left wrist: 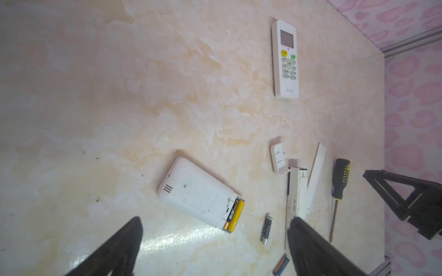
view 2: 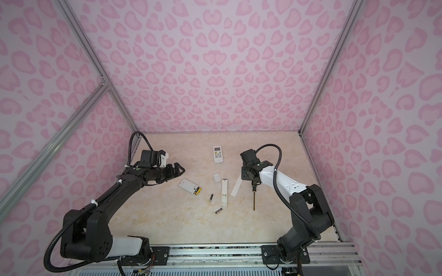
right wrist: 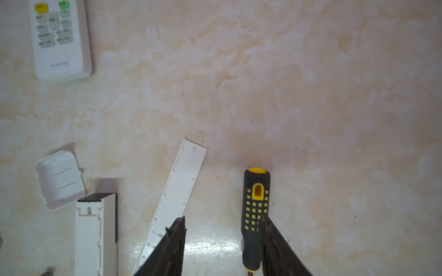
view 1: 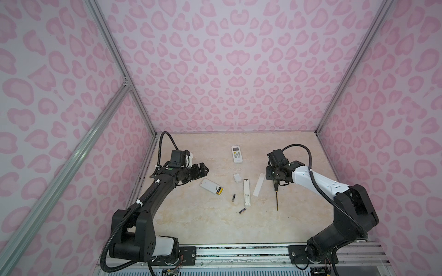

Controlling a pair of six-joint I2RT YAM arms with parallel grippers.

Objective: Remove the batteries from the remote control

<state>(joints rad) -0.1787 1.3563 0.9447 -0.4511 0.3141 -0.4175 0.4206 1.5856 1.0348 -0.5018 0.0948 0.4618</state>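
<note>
closest to the lens, the left gripper shows its two black fingers spread as wide as they go, with nothing between them. just past them are the batteries. a yellow battery and a dark battery sit side by side in the open bay of the wide white remote, which lies face down. a loose black battery rests on the table near that remote. a purplish battery lies nearer the arm bases, by the end of the slim remote.

i'd put the job at about halfway. two cells are out, two are left to lift from the wide remote, and the slim remote's bay looks empty as far as it shows. the buttoned remote lies face up toward the back wall, so its back can't be judged.

the long cover and the small cover lie beside the slim remote, crowding the middle. the right gripper hangs over the handle of the screwdriver, jaws part open and clamping nothing. the tool lies flat on the table.

for room, the wide remote lies apart from the table's left edge. bare table runs from the loose cells to the front rail. those round cells could roll if nudged.
</note>
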